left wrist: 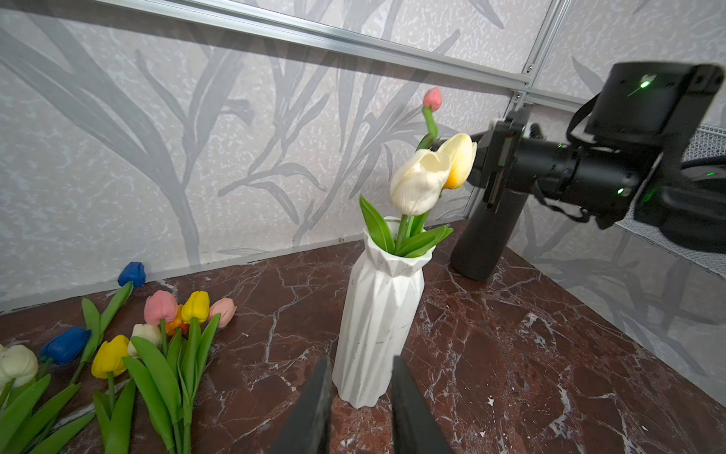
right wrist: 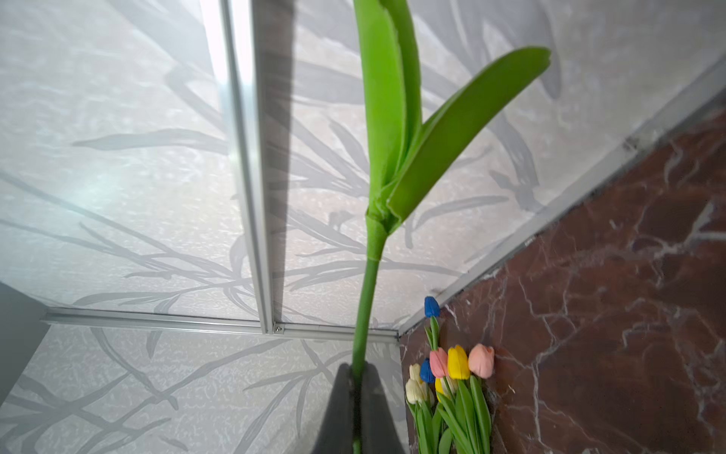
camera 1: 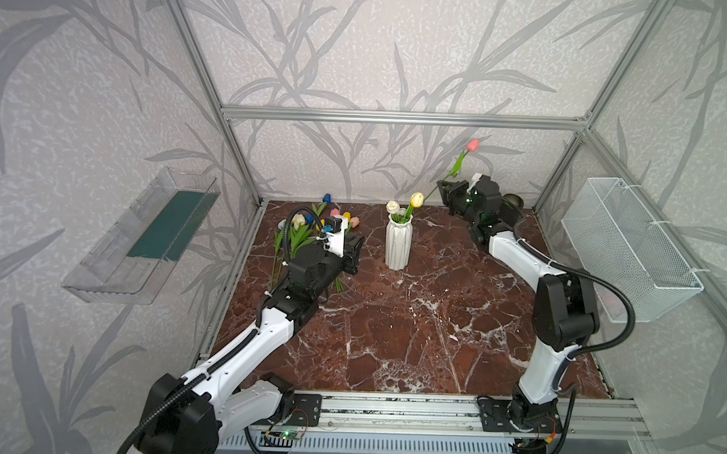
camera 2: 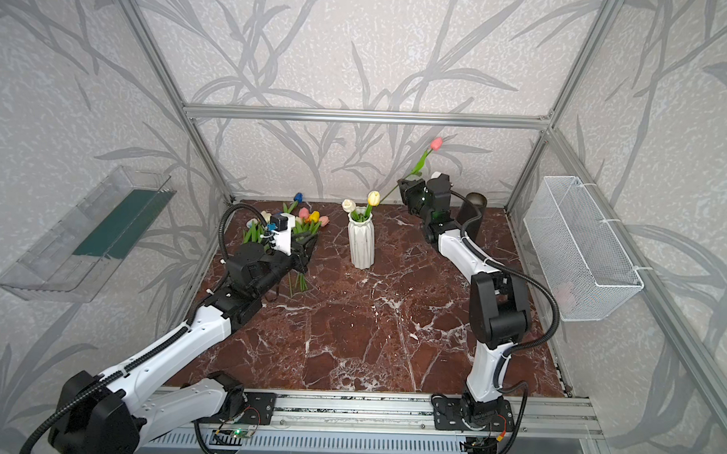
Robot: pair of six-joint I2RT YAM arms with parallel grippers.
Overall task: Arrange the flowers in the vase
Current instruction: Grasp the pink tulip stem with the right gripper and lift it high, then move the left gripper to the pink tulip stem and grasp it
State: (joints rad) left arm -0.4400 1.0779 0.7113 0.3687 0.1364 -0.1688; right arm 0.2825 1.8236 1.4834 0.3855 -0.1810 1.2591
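A pink tulip [camera 1: 473, 145] is up in the air at the back right, its head high against the wall. Its stem [right wrist: 367, 298] is pinched low down between the closed jaws of the right tool [right wrist: 355, 393], so the leaves and head reach out well beyond the fingertips. That tool hangs above the desk [camera 1: 391, 341], behind and to the right of the white vase [camera 1: 397, 246] and apart from it.

The vase stands upright near the back middle of the desk and holds a white tulip [camera 1: 393, 207] and a yellow tulip [camera 1: 416, 199]. The rest of the flowers [left wrist: 165, 346] lie in a loose pile on the desk at the back left, heads toward the back wall.

The left tool [camera 1: 354, 252] hovers just beside the pile, on the side toward the vase. It points at the vase with its jaws partly apart and nothing between them. A dark cylinder [left wrist: 487, 236] stands in the back right corner.
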